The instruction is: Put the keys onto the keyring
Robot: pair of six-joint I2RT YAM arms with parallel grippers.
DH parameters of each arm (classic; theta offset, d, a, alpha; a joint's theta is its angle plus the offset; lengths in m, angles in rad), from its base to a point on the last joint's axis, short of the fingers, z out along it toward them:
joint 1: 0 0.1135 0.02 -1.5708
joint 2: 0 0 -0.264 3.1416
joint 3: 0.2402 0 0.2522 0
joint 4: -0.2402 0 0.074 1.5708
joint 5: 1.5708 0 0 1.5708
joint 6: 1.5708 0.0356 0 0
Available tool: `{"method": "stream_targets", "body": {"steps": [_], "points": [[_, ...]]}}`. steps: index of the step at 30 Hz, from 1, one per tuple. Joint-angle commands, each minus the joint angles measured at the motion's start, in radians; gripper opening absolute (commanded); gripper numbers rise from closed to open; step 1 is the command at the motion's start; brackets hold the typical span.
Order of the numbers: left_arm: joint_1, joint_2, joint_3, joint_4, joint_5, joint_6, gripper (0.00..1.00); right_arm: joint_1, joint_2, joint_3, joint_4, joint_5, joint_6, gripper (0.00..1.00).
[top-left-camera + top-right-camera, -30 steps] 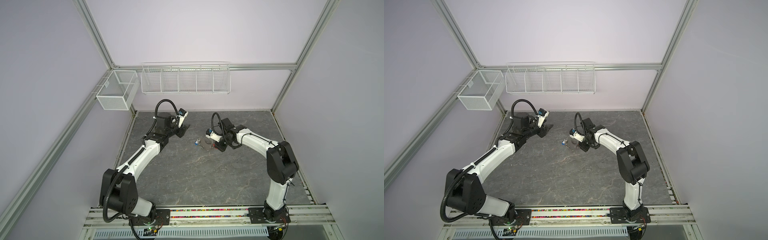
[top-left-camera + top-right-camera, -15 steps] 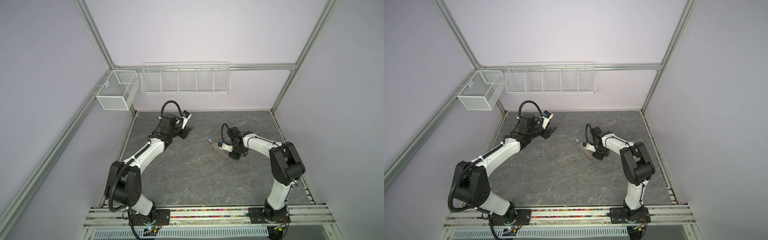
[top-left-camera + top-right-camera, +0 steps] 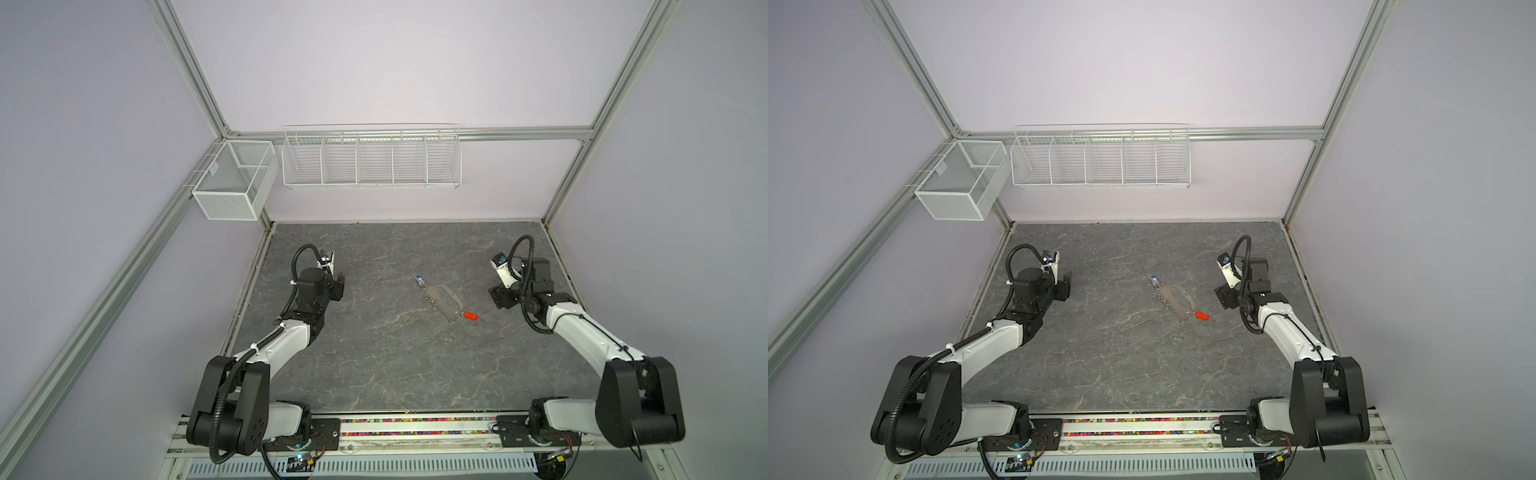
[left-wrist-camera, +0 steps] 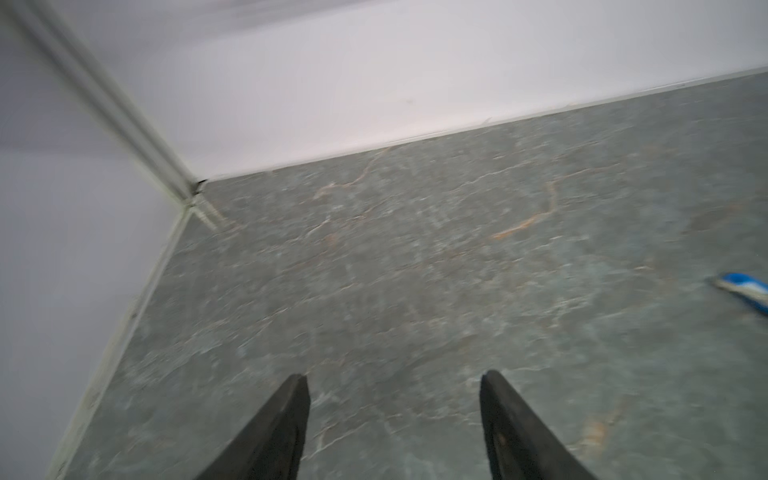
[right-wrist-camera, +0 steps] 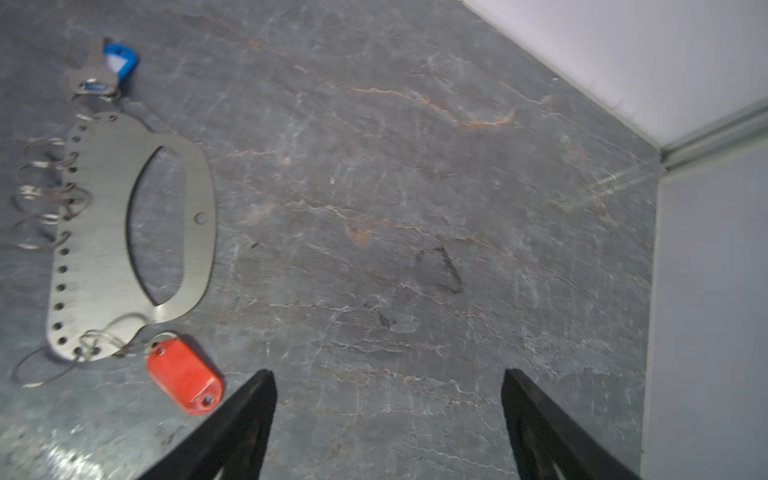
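In the left wrist view only a bit of the blue tag (image 4: 744,289) is seen, cut off at the right edge and blurred. In both top views the keys are too small to be made out; only their coloured tags can be told apart. The key by the red tag (image 5: 185,376) is lost among thin wire rings.

The keyring (image 5: 124,232) is a flat grey metal plate with a long oval hole and a row of little holes along one side. It is laid flat on the table (image 3: 374,353), right of the middle in both top views. A silver key (image 5: 89,70) with the blue tag is found at its upper end, and the red tag at its lower end. The table is dark grey like stone, with pale cracks.

The left gripper (image 4: 395,374) is held open with nothing in it, near the table's left edge. The right gripper (image 5: 387,371) is open and empty too, near the red tag but apart from it. Much bare table is left between the arms.
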Motion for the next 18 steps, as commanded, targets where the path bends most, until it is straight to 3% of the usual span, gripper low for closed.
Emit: {"method": "stream_targets", "body": {"steps": [1, 4, 8, 9, 11, 13, 15, 18], "points": [[0.037, -0.001, -0.092, 0.242, -0.197, -0.070, 0.68, -0.047, -0.014, -0.206, 0.521, -0.082, 0.156, 0.88], [0.080, 0.013, -0.196, 0.395, -0.139, -0.109, 0.68, -0.049, -0.025, -0.226, 0.562, -0.132, 0.111, 0.88], [0.102, 0.124, -0.275, 0.644, -0.111, -0.110, 0.68, -0.041, -0.012, -0.173, 0.388, -0.168, 0.178, 0.88], [0.102, 0.155, -0.293, 0.705, -0.098, -0.107, 0.68, -0.033, -0.006, -0.227, 0.472, -0.165, 0.176, 0.88], [0.102, 0.246, -0.319, 0.882, -0.094, -0.086, 0.69, -0.032, 0.056, -0.370, 0.812, -0.132, 0.219, 0.88], [0.104, 0.216, -0.324, 0.827, -0.087, -0.101, 0.70, -0.034, 0.123, -0.388, 0.939, -0.151, 0.222, 0.88], [0.109, 0.191, -0.313, 0.775, -0.049, -0.099, 0.71, -0.056, 0.092, -0.364, 0.834, -0.174, 0.230, 0.88], [0.109, 0.226, -0.317, 0.838, -0.043, -0.083, 0.72, -0.089, 0.143, -0.356, 0.885, -0.175, 0.278, 0.88]]}}
